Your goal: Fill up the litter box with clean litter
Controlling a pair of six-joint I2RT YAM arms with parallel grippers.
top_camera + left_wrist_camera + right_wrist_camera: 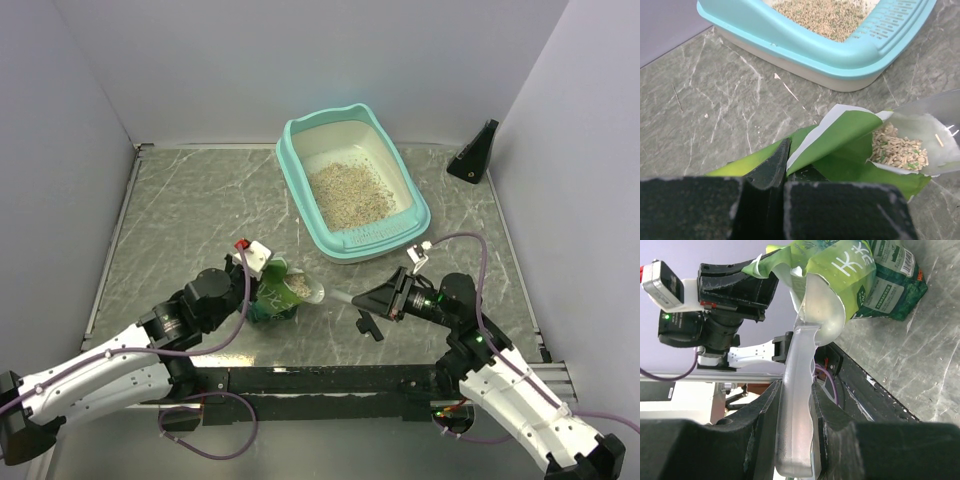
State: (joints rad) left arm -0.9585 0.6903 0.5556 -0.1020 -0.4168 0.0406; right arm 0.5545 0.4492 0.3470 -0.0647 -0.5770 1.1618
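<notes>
Left gripper [785,172] is pinched tight on the folded top edge of a green bag [840,135] near the arms. Just right of it, the right gripper [796,402] is narrowed around the handle of a clear scoop [799,385], whose bowl sits in the bag's mouth over tan litter [897,150]. Farther back on the table [180,220], well apart, the litter box [300,190] holds a patch of litter.

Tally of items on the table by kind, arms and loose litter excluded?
Litter box: 1
Green bag: 1
Scoop: 1
Black wedge: 1
Total: 4
</notes>
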